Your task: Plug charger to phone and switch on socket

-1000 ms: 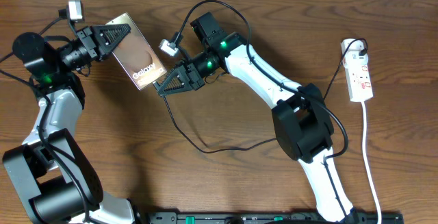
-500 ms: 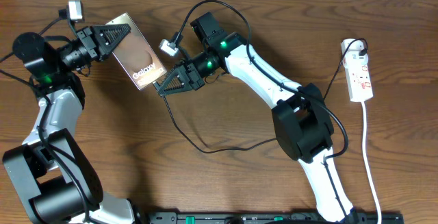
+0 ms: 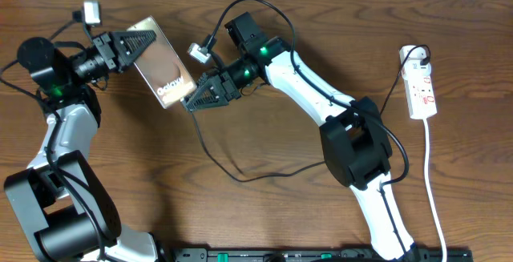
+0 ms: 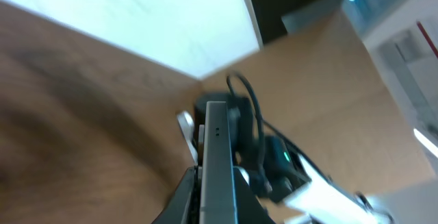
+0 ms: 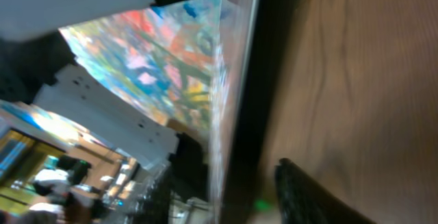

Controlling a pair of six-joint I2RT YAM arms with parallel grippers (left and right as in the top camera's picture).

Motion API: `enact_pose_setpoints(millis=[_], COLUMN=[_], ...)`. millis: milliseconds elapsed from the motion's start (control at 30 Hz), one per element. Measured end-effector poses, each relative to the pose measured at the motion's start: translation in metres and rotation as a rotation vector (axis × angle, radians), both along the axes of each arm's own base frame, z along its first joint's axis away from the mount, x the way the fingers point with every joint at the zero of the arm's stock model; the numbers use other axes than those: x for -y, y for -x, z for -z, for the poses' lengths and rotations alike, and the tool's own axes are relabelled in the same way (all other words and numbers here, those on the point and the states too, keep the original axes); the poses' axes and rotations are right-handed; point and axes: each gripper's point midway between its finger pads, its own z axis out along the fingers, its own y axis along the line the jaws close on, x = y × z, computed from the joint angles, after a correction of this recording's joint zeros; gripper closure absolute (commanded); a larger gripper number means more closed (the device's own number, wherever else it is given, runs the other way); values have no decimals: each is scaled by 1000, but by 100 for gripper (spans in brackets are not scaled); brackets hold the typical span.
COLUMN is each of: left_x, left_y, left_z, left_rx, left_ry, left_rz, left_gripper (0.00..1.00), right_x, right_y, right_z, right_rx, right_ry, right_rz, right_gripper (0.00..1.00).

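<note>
Nearest us, the charger (image 3: 240, 177) loops slack across the bench (image 3: 240, 222). Beyond it, the left gripper (image 3: 138, 39) has its jaws clenched on the upper end of the phone (image 3: 164, 74), its arm reaching rightward. The right gripper (image 3: 196, 100) sits at the phone's lower edge, its arm stretched leftward. Its jaws stand partly open. The socket (image 3: 422, 86) lies well apart, far right.

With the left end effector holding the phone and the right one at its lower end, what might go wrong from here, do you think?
1. The left end effector grips the phone by its far end only, so a push from the right end effector might twist the phone or make it slip.
2. The charger lies in a slack loop beside the right arm and might snag when that arm moves.
</note>
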Motion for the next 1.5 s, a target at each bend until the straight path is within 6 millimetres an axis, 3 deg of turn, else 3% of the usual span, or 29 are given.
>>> enact_pose_setpoints(millis=[67,167,667,800,1033,1233,1500], left_x=[4,9,7,-5,-31,-35,-38], left_y=[3,6,6,6,6,6,1], left_z=[0,1,1,1,1,2,22], left_rx=[-1,-2,-3,-3,-3,-13,-183], left_ry=[-1,-3,-3,-3,-3,2,81], left_rz=[24,49,49,21,-43,-52,-88], left_gripper=[93,93,93,93,93,93,93], right_x=[1,2,5,12,41,67,98], right_y=[-2,-4,-5,-11,-38,-56,-68], right_z=[0,0,1,2,6,24,70], right_rx=[-2,2,-11,-44,-103,-185,-217], right_ry=[2,0,10,32,73,211,509], right_rz=[5,9,14,33,114,209,333], right_gripper=[18,1,1,1,1,1,1])
